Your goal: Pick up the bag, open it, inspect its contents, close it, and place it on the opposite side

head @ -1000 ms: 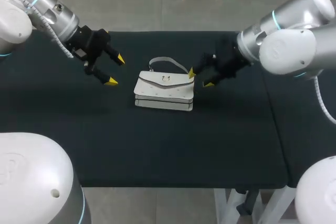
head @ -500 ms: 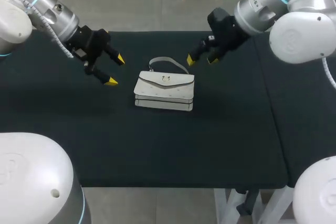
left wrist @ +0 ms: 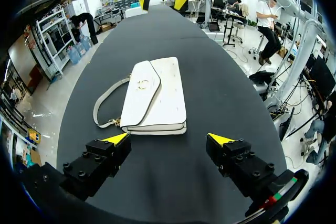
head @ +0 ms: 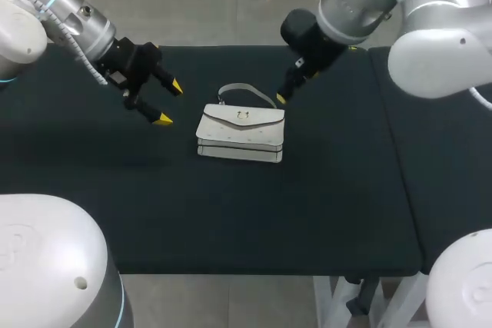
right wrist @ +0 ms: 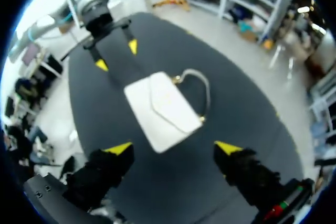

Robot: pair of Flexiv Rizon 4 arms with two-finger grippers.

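White bag (head: 241,132), probably light and semi-stiff: you should grasp its looped strap (head: 244,86). Left pincer (head: 169,103) and right pincer (right wrist: 173,147) flank the bag, both spread wide and empty.

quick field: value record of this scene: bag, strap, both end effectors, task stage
bag: white, flap shut, lying flat near the middle of the table
strap: loose on the table at the bag's far side
left end effector: open, empty, off the bag's left side
right end effector: open, empty, above the bag's far right corner by the strap, apart from it
task stage: bag not yet picked up
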